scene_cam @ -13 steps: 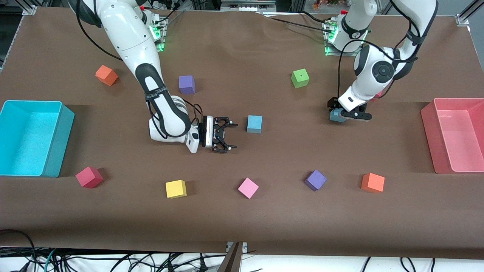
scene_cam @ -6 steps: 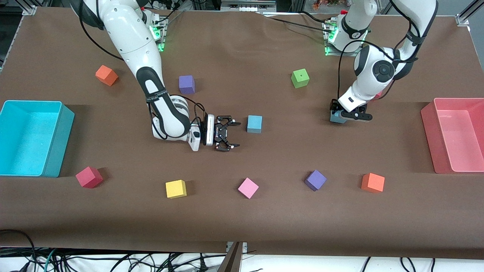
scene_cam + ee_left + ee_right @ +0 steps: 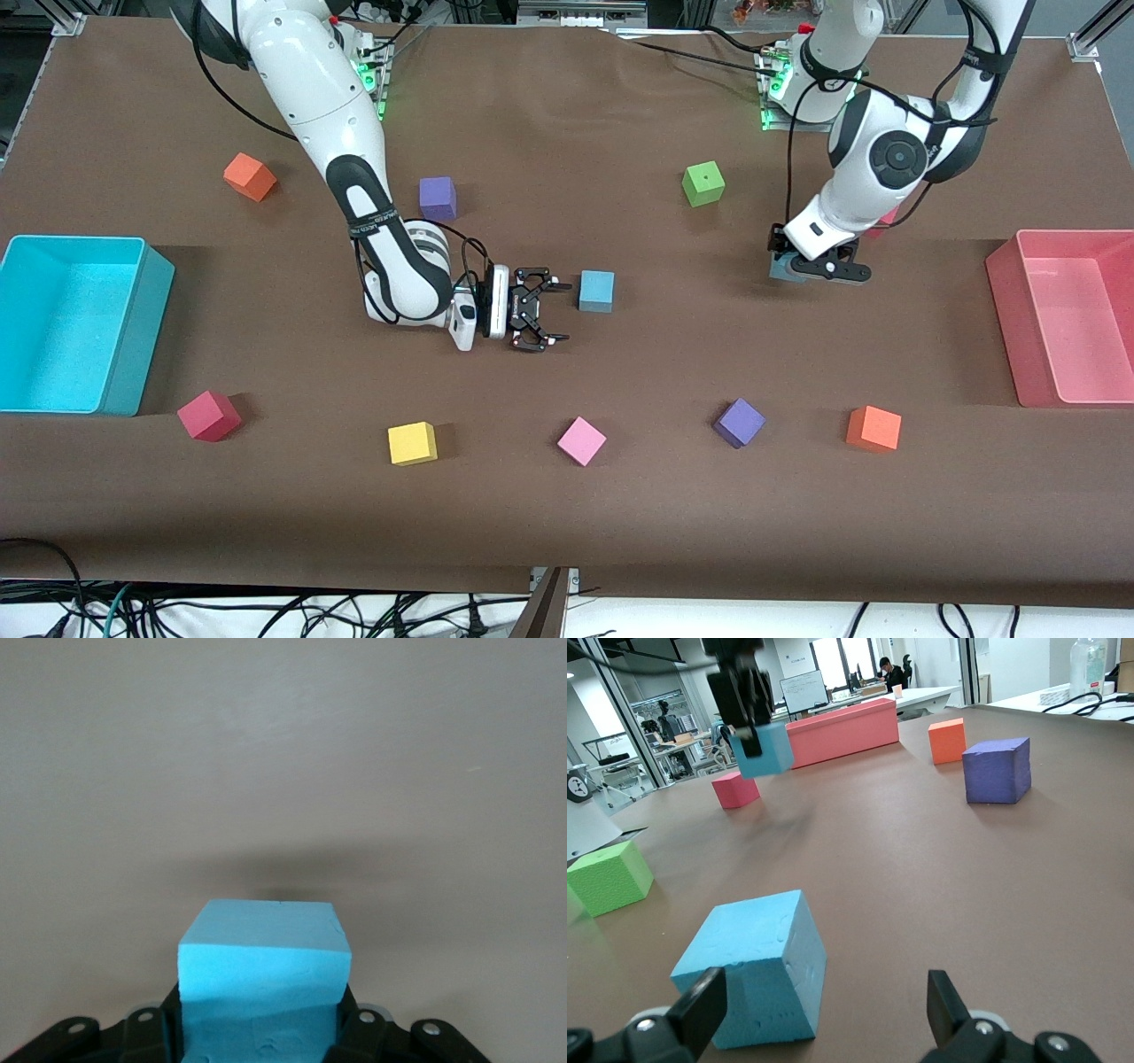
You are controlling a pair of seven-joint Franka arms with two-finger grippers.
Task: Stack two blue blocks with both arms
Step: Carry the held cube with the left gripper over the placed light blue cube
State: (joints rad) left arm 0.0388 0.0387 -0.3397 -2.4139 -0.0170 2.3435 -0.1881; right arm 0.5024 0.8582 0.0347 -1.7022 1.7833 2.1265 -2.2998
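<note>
1. Two blue blocks: one blue block [image 3: 596,291] on the desk [image 3: 567,496] near the middle; second blue block [image 3: 264,974] lifted above the desk toward the left arm's end.
2. Left gripper [image 3: 819,268]: jaws pinching the second blue block.
3. Right gripper [image 3: 542,310]: jaws spread, low, just beside the resting block.

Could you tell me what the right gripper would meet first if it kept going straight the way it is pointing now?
Probably the blue block on the table: the right gripper, open and low, points at it, though the block sits toward one finger rather than centred.
</note>
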